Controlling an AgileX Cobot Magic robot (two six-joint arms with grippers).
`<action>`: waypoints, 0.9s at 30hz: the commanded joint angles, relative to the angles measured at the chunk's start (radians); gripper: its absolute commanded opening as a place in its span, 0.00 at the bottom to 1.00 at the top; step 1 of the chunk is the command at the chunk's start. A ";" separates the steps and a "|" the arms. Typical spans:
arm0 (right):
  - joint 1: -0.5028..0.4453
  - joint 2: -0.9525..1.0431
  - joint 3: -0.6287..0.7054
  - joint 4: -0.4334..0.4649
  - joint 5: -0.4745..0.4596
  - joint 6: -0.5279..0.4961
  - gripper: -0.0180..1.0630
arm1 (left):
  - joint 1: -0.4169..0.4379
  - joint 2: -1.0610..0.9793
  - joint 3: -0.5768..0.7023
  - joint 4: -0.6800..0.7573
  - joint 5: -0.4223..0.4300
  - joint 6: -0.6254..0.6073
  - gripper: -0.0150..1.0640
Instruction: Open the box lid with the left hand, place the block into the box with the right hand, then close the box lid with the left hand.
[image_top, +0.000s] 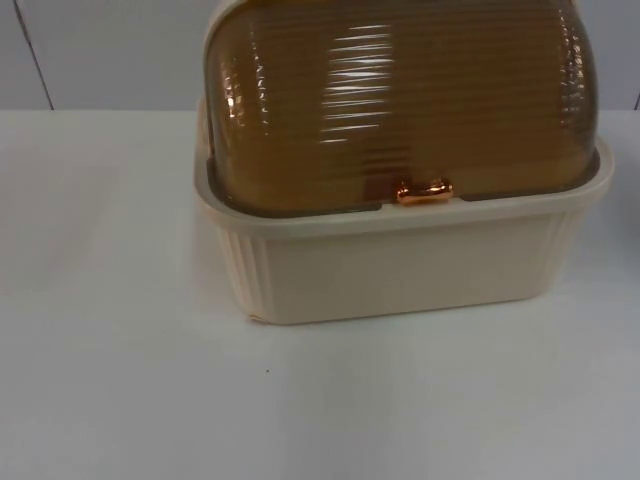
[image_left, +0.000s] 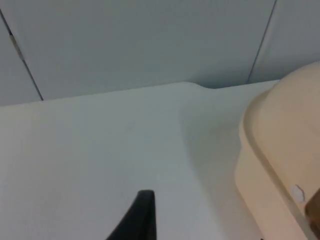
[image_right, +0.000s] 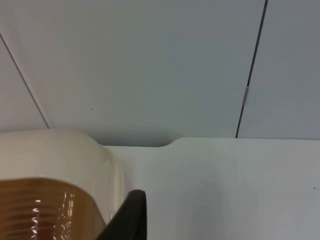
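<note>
A cream box (image_top: 400, 265) with ribbed walls stands in the middle of the white table. Its domed, ribbed amber lid (image_top: 400, 100) is down, and a small copper handle (image_top: 424, 191) sits at the lid's front edge. My left gripper (image_left: 142, 220) hangs over bare table to the left of the box, whose cream side (image_left: 280, 150) is close by. My right gripper (image_right: 131, 217) is at the box's right end, beside the cream rim (image_right: 60, 150) and the amber lid (image_right: 45, 210).
White table top (image_top: 120, 400) stretches in front of the box and to its left. The grey partition wall (image_top: 100, 50) closes the far side, just behind the box. The table's far edge (image_left: 200, 86) has a small step in it.
</note>
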 joint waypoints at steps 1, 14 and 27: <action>0.002 -0.010 -0.004 -0.001 0.000 -0.008 0.98 | -0.006 -0.005 -0.005 -0.015 0.004 -0.010 0.99; 0.002 -0.031 0.042 0.007 0.111 -0.028 0.98 | -0.006 -0.035 -0.005 -0.011 -0.006 -0.035 0.99; 0.002 -0.264 0.312 -0.086 0.045 0.113 0.98 | -0.006 -0.091 -0.005 0.005 0.070 -0.053 0.99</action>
